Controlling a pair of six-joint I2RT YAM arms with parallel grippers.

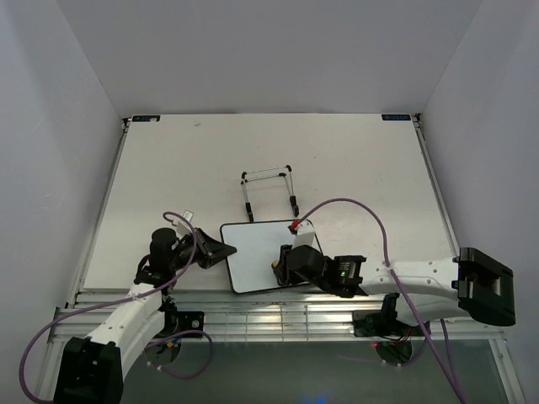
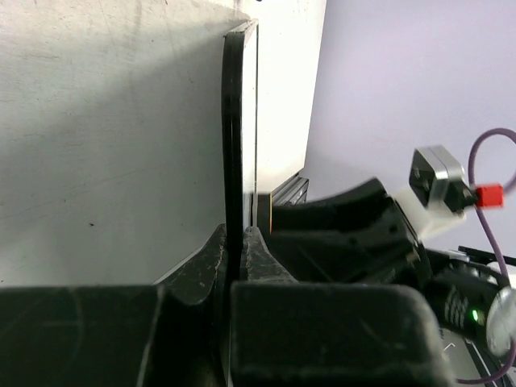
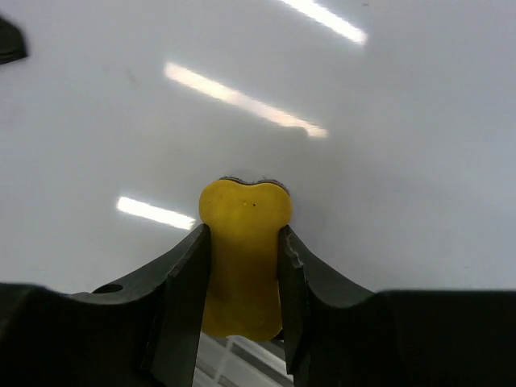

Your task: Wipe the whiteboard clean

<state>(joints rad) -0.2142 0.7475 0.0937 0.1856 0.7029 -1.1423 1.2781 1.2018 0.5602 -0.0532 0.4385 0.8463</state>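
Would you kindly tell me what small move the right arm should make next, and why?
Probably lift the yellow eraser slightly off the whiteboard: the right gripper holds it against a surface that looks blank wherever visible, while the left gripper clamps the board's edge.

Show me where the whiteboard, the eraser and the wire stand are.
whiteboard (image 1: 251,257): top view, bare white face.
eraser (image 3: 244,242): right wrist view, middle of the yellow block.
stand (image 1: 268,172): top view, far crossbar.
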